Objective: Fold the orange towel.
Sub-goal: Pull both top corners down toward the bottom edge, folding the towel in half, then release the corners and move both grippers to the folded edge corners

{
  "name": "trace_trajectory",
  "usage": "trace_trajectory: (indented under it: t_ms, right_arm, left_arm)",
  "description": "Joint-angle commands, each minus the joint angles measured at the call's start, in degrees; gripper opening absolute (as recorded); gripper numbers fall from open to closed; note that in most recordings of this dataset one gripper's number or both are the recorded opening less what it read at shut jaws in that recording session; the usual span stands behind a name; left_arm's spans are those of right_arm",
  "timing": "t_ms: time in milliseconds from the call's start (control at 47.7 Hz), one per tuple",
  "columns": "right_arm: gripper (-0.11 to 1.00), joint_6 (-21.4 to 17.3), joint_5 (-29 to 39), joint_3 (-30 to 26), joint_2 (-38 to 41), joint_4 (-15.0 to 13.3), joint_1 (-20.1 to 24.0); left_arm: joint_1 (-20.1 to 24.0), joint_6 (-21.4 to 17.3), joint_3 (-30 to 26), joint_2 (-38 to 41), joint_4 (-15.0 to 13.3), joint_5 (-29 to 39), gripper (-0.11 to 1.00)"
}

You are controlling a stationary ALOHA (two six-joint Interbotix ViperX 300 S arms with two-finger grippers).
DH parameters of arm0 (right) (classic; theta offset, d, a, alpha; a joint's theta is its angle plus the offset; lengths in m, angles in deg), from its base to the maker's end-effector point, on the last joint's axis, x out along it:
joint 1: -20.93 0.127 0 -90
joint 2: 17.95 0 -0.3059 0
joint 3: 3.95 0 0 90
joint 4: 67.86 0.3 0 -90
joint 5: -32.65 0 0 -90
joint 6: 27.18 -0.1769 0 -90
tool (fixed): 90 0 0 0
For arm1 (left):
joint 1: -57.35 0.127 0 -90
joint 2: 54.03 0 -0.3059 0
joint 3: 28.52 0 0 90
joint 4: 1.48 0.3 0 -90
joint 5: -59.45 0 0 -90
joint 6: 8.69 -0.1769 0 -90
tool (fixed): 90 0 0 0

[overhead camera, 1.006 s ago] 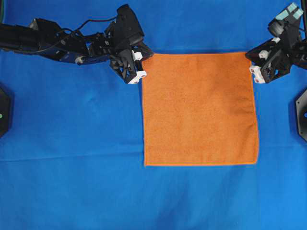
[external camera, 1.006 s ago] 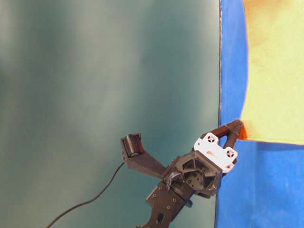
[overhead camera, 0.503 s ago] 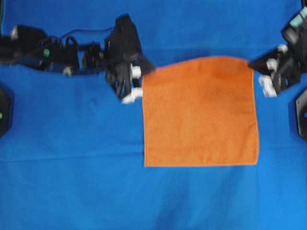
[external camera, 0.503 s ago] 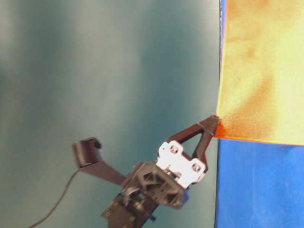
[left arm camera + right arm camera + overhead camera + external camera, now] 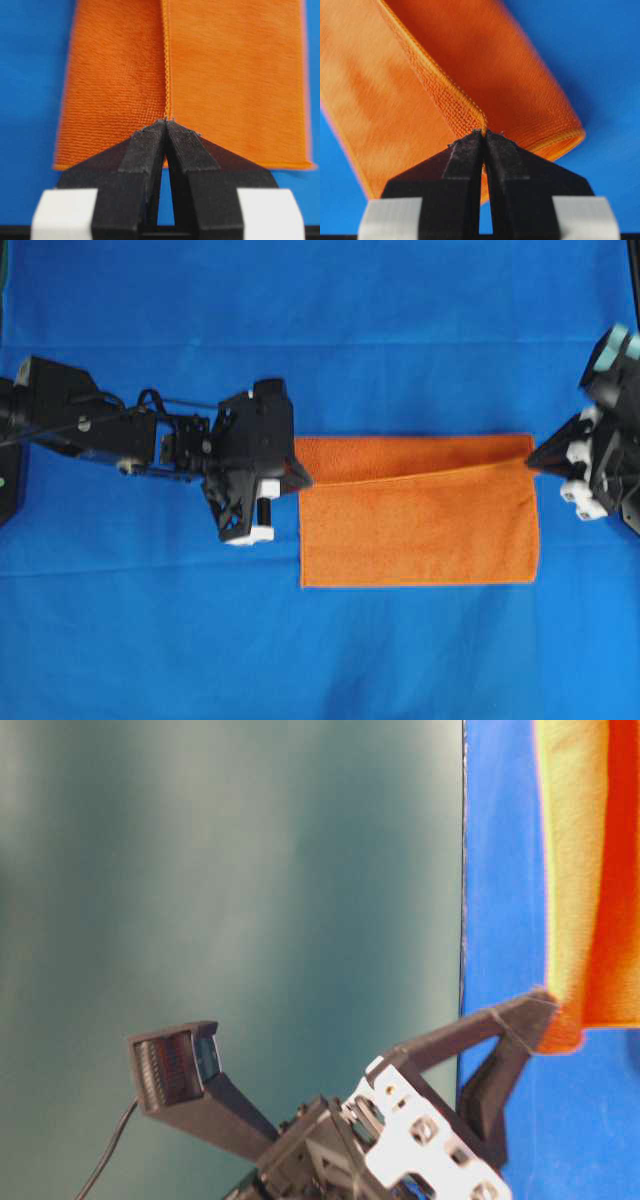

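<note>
The orange towel (image 5: 420, 530) lies on the blue cloth with its far part lifted and doubled over toward the near edge. The raised hem runs between the two grippers. My left gripper (image 5: 301, 480) is shut on the hem's left corner; in the left wrist view the fingertips (image 5: 166, 121) meet on the stitched edge of the towel (image 5: 235, 75). At the right corner, my right gripper (image 5: 534, 457) is shut on the hem (image 5: 483, 132), and the towel (image 5: 380, 95) hangs from it in a fold. The table-level view shows black fingers (image 5: 510, 1020) pinching a towel corner (image 5: 562, 1030).
A large blue cloth (image 5: 300, 340) covers the whole table under the towel. Black arm bases sit at the left edge (image 5: 8, 480) and at the right edge (image 5: 632, 510). In the table-level view a teal backdrop (image 5: 230, 870) fills the left.
Both grippers have lifted the towel's far edge and carried it toward the near edge. The flat square now shows as a shorter, partly doubled strip.
</note>
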Motion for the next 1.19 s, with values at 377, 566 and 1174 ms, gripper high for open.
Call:
trace_trajectory:
  t_ms: [377, 566, 1174]
  right_arm:
    - [0.01, -12.57, -1.05, -0.88, 8.09, 0.09, 17.05]
    - [0.01, -14.5, -3.16, -1.49, 11.07, 0.09, 20.48]
    - [0.01, -15.82, -4.83, -3.16, 13.89, 0.18, 24.79]
  left_arm:
    - [-6.06, 4.48, -0.79, 2.2, 0.09, -1.32, 0.0]
    - [-7.73, 6.77, -1.05, 2.99, 0.09, -1.41, 0.0]
    - [-7.73, 7.12, -2.37, 5.36, 0.09, -3.6, 0.0]
